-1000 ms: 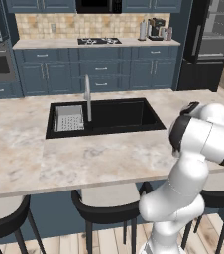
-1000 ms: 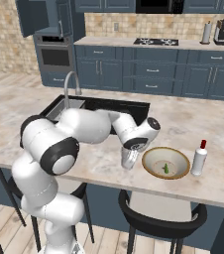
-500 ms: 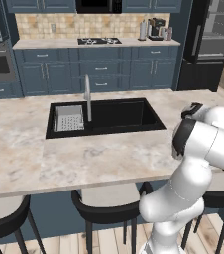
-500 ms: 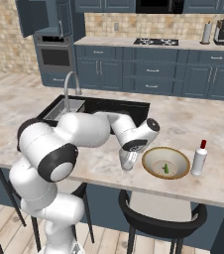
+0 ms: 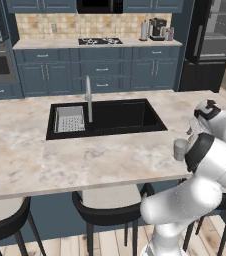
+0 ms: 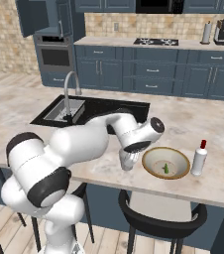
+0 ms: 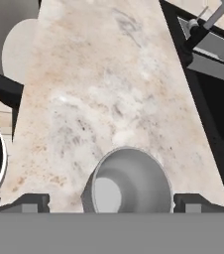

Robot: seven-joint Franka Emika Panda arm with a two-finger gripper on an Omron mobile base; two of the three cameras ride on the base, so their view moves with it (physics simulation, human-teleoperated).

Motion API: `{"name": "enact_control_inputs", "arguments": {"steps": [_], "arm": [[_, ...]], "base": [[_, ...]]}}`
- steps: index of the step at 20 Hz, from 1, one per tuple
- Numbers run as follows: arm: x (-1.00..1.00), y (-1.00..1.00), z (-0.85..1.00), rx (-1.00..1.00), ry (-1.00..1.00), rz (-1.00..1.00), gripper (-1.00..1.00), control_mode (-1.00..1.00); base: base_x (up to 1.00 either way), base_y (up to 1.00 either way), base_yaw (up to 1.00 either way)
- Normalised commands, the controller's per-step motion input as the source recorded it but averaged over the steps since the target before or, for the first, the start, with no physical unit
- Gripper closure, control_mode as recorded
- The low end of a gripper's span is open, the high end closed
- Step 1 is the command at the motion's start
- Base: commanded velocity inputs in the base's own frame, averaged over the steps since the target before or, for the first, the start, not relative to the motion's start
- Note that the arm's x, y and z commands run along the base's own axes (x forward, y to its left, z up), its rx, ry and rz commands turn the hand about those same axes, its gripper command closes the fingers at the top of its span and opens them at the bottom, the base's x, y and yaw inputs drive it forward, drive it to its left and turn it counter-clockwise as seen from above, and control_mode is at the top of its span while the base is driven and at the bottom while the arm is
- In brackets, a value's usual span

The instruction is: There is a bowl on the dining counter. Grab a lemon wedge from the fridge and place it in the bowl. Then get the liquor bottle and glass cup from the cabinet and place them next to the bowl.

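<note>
Gripper: the gripper [image 7: 111,202] hangs over the cup, jaws spread wide; one dark fingertip [image 7: 32,202] shows on each side of the cup, both clear of its wall, nothing held.
Cup: the cup [image 7: 126,181] stands upright on the counter, mouth up, between the two tips; in the right base view it [image 6: 127,161] sits just left of the bowl, under the hand; in the left base view it [image 5: 180,149] stands near the counter's near edge, beside the arm.
Bowl: the bowl [image 6: 166,162] rests on the counter near its near edge, to the right of the cup and close to it; whether they touch I cannot tell.
Lemon: a small green-yellow lemon wedge [image 6: 166,169] lies inside the bowl, near its middle.
Bottle: the bottle [image 6: 199,158], white with a red cap, stands upright just right of the bowl.
Counter: the marbled counter [image 6: 198,125] carries cup, bowl and bottle.
Sink: the black sink [image 5: 105,118] with its tap [image 5: 88,98] lies to the left of the cup and farther back; a grey rack [image 5: 68,119] sits in its left part.
Stools: dark stools [image 6: 158,221] stand below the counter's near edge.
</note>
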Motion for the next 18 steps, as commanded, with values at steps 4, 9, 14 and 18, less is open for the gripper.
{"name": "enact_control_inputs", "arguments": {"steps": [4,9,14,18], "arm": [[-0.50,0.20,0.53,0.00,-0.07,0.00,-1.00,-1.00],[-0.41,0.51,0.55,-0.03,-0.02,0.00,-1.00,-1.00],[-0.40,0.61,0.60,-0.13,-0.01,0.00,-1.00,-1.00],[-0.46,0.53,0.61,-0.17,-0.05,0.00,-1.00,-1.00]], "base": [[0.00,0.00,0.00],[0.00,0.00,0.00],[0.00,0.00,0.00],[0.00,0.00,0.00]]}}
